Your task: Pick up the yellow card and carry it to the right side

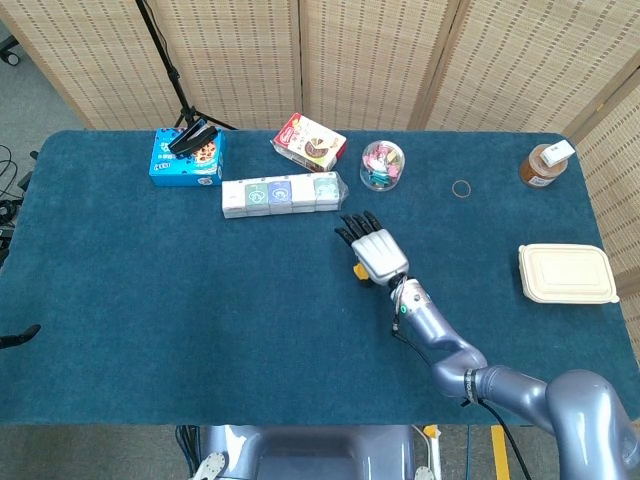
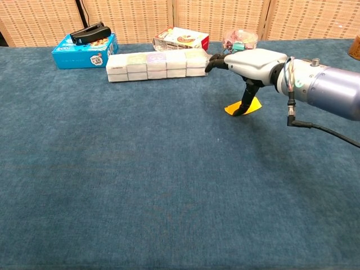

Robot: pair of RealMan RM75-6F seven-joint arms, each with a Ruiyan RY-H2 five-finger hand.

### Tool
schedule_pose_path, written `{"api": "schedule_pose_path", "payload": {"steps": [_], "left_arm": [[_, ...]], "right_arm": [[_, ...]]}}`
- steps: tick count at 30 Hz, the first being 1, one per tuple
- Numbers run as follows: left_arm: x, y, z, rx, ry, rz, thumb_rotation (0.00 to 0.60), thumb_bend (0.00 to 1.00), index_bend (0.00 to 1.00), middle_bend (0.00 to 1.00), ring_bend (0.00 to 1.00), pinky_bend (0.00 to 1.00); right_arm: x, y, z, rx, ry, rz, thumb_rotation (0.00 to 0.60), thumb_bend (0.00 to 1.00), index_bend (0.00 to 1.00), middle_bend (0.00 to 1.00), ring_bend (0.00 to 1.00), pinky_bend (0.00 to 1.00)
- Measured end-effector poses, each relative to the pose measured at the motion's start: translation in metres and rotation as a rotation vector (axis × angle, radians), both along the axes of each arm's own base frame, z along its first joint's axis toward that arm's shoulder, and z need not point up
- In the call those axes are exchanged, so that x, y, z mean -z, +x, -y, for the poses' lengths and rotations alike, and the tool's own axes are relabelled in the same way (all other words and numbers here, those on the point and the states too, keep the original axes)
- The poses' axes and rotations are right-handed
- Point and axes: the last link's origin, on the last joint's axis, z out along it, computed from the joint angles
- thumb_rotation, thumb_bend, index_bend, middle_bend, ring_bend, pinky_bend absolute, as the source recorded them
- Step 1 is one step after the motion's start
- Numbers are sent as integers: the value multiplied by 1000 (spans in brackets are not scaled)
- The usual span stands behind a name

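The yellow card [image 1: 359,270] [image 2: 254,103] lies on the blue table cloth near the middle, mostly covered by my right hand [image 1: 375,255] [image 2: 253,61] in the head view. The hand hovers flat above it with its fingers stretched out toward the row of packets. Only the thumb [image 2: 244,104] points down, its tip touching the card's near left part. Nothing is gripped between the fingers. The left hand shows only its tip, at the left edge of the head view.
A row of white packets [image 1: 282,194] [image 2: 157,64] lies just beyond the fingertips. Behind it are a blue box with a black stapler [image 1: 187,158], a snack box [image 1: 310,142] and a jar of clips [image 1: 382,165]. On the right are a ring [image 1: 461,188], a brown jar [image 1: 545,165] and a beige lunchbox [image 1: 566,272].
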Motion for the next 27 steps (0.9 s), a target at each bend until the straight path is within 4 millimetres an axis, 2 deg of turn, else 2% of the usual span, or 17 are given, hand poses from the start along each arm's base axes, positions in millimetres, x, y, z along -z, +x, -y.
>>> {"api": "schedule_pose_path", "payload": {"steps": [10,27], "left_arm": [[0,0,0,-1,1,1,600,0,0,0,0,0],[-1,0,0,-1,0,2,600,0,0,0,0,0]], "right_arm": [[4,-4,-1,12,1,-23,600,0,239,0,0,0],[8,-5,2,13,-7,-16,600,0,301,0,0,0]]}}
